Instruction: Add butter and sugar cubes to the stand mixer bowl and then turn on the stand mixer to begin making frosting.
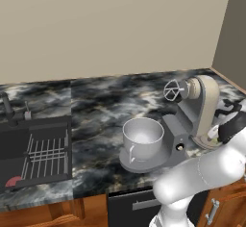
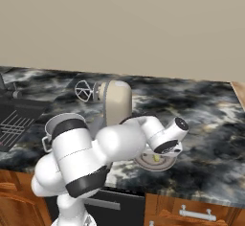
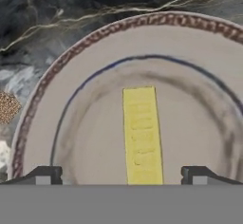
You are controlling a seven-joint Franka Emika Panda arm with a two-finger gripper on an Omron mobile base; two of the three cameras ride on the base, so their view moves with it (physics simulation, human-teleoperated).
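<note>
**Open gripper hanging over the butter, stick running fore-and-aft between the tips**

In the hand view the butter is lying on a plate with a patterned brown rim, its long axis running away from the camera, nearly straight up the frame with a slight lean to the left. The gripper is sitting with its two fingertips spread wide apart, one on each side of the stick's near end, holding nothing. The stick is lying a little toward the right-hand tip rather than dead centre, and well clear of both. Since the tips are flanking the narrow sides, closing would squeeze across the short width, which looks like the right alignment; a small sideways shift may be wanted first. How far above the plate the hand is hanging cannot be told from this view.

From the right base view the plate is resting on the counter near its front edge, under the hand, with the mixer just behind. In the left base view the bowl is standing at the mixer's base, looking empty. A speckled tan lump is lying on the counter beside the plate, possibly sugar.
</note>
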